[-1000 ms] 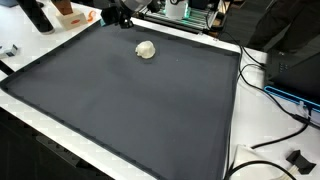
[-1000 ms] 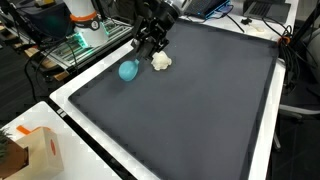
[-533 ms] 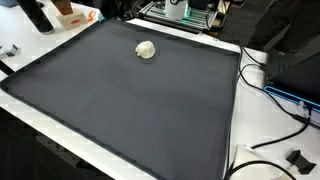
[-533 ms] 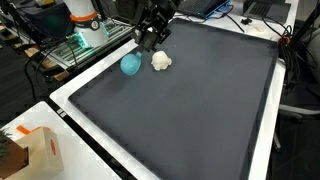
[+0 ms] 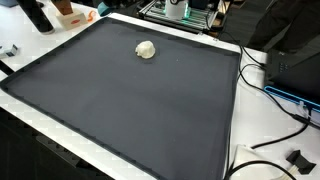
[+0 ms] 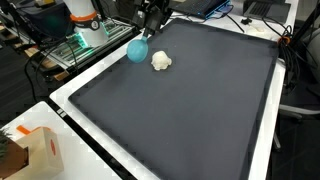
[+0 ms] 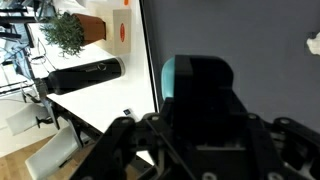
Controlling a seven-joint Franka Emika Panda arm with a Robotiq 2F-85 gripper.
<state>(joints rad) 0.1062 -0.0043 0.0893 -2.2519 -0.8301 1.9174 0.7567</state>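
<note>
So the gripper [image 6: 143, 38] is up over the far corner of the dark mat [image 6: 200, 110], and it's clamped shut on a teal ball [image 6: 137, 50]. The ball hangs right under the jaws, and as far as I can tell it's clear of the mat rather than resting on it, sitting about over the mat's edge.

The wrist view tells the same story up close. The teal ball [image 7: 197, 78] is mostly hidden, with only a sliver showing at the left of the two black jaws, which press in on it from either side.

The nearest thing to the hand is a white crumpled lump [image 6: 161, 61]. It lies on the mat just beside the ball, a bit further in toward the middle, and the two aren't touching. In the wrist view it only peeks in at the frame edge [image 7: 314, 42], off to one side of the hand. In an exterior view the lump [image 5: 146, 50] sits alone on the mat [image 5: 130, 110], with the hand out of frame.

On the other side of the hand in the wrist view, past the mat's border, there's a white tabletop [image 7: 100, 95]. On it are a black cylinder [image 7: 85, 75] standing upright, a potted plant [image 7: 65, 35] and a cardboard box [image 7: 112, 28], all well apart from the ball.
</note>
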